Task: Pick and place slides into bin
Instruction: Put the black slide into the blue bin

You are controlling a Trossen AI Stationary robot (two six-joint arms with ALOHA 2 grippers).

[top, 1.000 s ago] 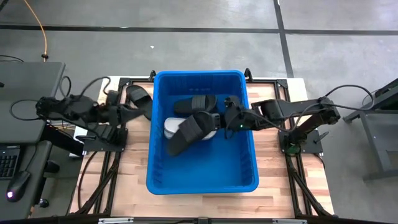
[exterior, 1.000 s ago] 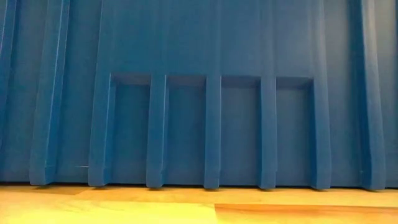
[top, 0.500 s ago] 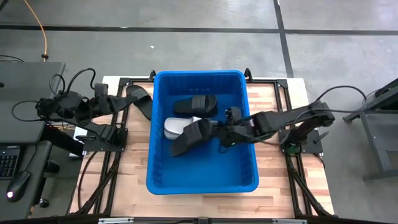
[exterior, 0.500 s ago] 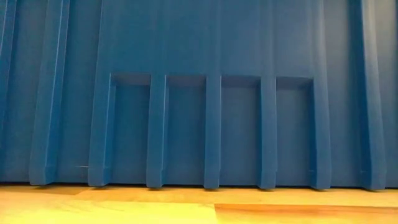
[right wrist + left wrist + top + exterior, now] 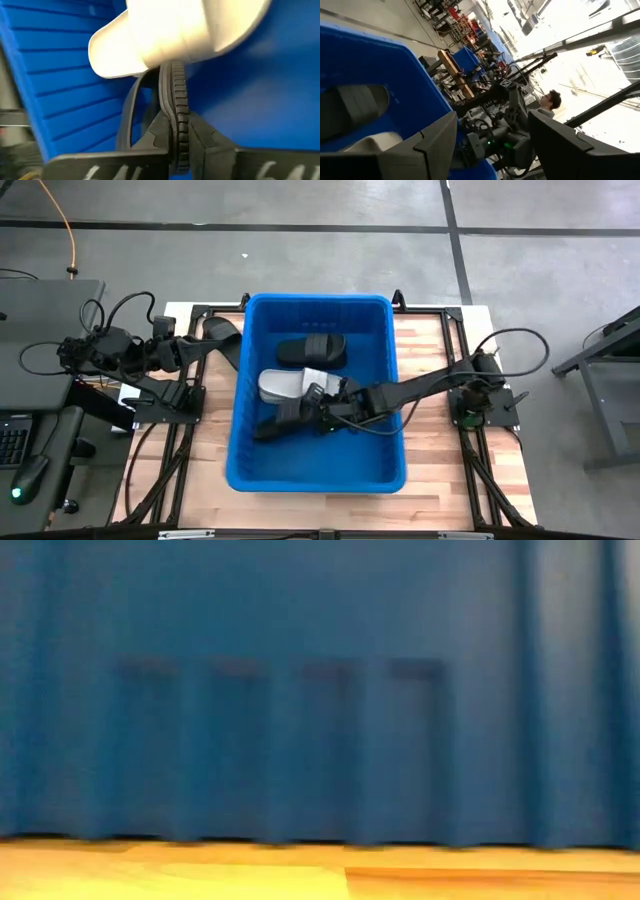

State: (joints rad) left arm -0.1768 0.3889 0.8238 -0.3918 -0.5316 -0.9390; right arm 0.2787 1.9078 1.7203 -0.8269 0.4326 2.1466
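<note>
Black slide (image 5: 176, 100) clamped edgewise in right claw (image 5: 177, 132)

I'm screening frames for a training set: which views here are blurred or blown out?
Low view: the bin wall is smeared, ribs indistinct. Left wrist view: the background is washed out by bright light. Right wrist view: the light grey slide is overexposed, yet the black slide edge stays sharp. High view: evenly lit, sharp.

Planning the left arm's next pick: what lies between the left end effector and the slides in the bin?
In the high view, a black slide on the table and the bin wall separate the left end effector from the grey slide.
</note>
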